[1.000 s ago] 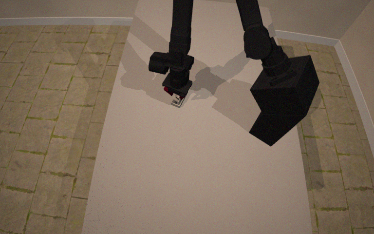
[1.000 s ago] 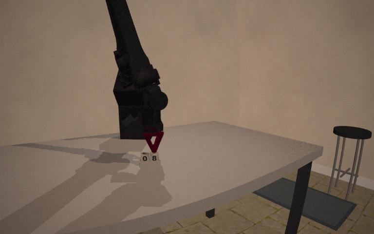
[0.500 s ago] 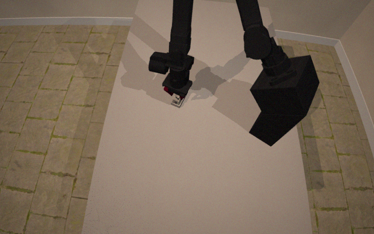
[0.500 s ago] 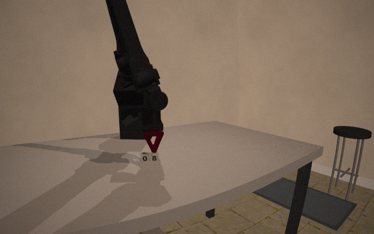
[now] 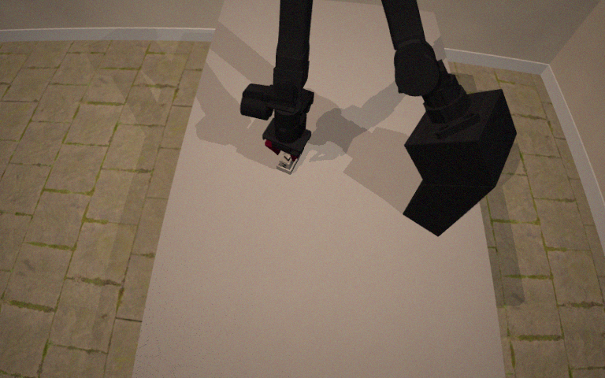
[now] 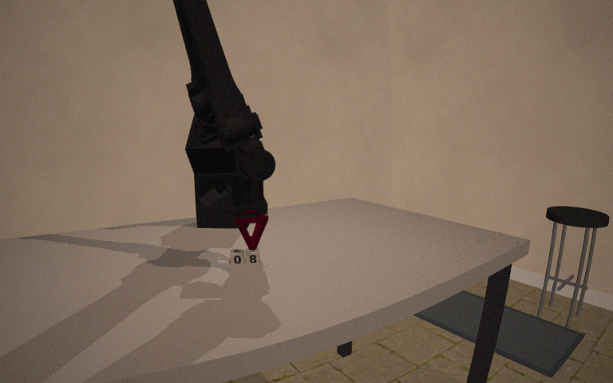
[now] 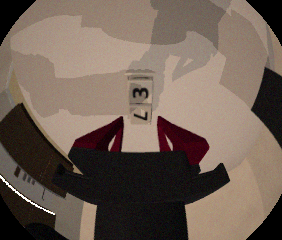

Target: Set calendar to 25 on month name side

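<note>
Two white date cubes stand side by side on the table. In the exterior view their front faces read 0 on the left cube and 8 on the right cube. In the wrist view the far cube shows 3 on top and the near cube shows 7 on top. A pale tray rim is just visible around them; the month's name is too small to read. My gripper with red fingers points straight down over the 8 cube, its tips at the cube's top, open to about a cube's width. From above the gripper hides most of the cubes.
The black robot base box stands on the table to the right of the cubes and shows behind them in the exterior view. A black stool and a dark floor mat lie beyond the table's right edge.
</note>
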Controlling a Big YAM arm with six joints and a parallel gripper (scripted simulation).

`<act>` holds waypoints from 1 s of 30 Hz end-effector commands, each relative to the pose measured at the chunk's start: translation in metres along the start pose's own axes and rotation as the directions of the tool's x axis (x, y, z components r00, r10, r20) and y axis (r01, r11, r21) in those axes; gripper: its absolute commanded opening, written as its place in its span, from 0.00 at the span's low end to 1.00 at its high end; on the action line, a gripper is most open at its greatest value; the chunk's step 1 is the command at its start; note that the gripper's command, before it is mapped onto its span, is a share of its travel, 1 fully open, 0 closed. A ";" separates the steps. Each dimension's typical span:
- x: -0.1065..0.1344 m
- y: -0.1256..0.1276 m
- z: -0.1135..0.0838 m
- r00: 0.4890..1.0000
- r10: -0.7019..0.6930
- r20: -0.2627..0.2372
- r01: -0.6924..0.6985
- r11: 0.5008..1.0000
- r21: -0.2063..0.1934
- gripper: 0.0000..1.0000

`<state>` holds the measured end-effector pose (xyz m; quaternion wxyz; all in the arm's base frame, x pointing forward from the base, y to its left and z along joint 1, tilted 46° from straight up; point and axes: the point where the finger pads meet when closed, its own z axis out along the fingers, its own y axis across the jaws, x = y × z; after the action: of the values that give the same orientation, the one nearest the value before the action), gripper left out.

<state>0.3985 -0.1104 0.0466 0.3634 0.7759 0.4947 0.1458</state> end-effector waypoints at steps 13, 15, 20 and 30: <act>-0.006 -0.001 0.002 1.000 0.002 0.008 -0.002 1.000 -0.003 0.45; -0.006 -0.001 0.002 1.000 0.002 0.008 -0.002 1.000 -0.003 0.45; -0.006 -0.001 0.002 1.000 0.002 0.008 -0.002 1.000 -0.003 0.45; -0.006 -0.004 0.002 1.000 0.001 0.008 -0.001 1.000 0.001 0.45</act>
<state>0.3985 -0.1104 0.0465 0.3633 0.7758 0.4948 0.1458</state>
